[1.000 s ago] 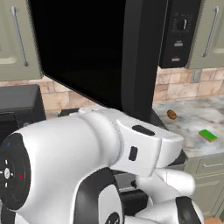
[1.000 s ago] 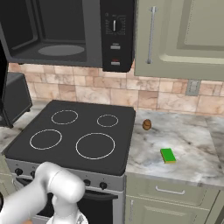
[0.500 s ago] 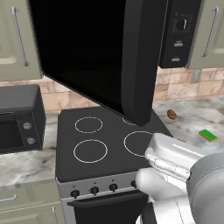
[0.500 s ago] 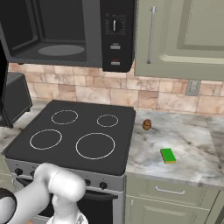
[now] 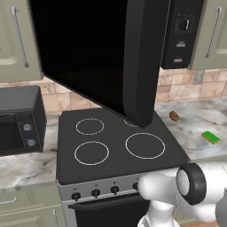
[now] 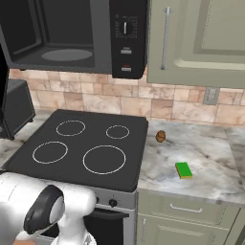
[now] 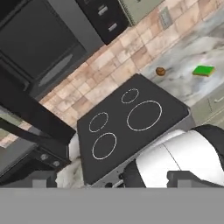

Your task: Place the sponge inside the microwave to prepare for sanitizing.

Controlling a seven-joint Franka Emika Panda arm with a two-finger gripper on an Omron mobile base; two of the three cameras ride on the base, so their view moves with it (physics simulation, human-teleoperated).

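The green sponge (image 5: 210, 137) (image 6: 183, 170) (image 7: 204, 70) lies flat on the marble counter, right of the stove. The black microwave (image 6: 67, 36) (image 5: 181, 31) (image 7: 39, 43) hangs above the stove. Its door (image 5: 88, 53) is swung wide open, and a round plate (image 6: 67, 54) shows in the grey interior. My gripper (image 7: 118, 179) is held high, back from the stove, far from the sponge. Its fingertips (image 7: 43, 178) stand wide apart at the bottom of the hand view, open with nothing between them.
A small brown roundish object (image 5: 174, 116) (image 6: 161, 136) sits on the counter behind the sponge. The black stove top (image 6: 81, 148) lies under the microwave. A toaster oven (image 5: 17, 119) stands to its left. The open door overhangs the stove's left side. My white arm (image 5: 190, 186) is folded.
The arm has swung down and to the right, out from in front of the left base camera, uncovering the stove. Sponge and microwave door have not moved.
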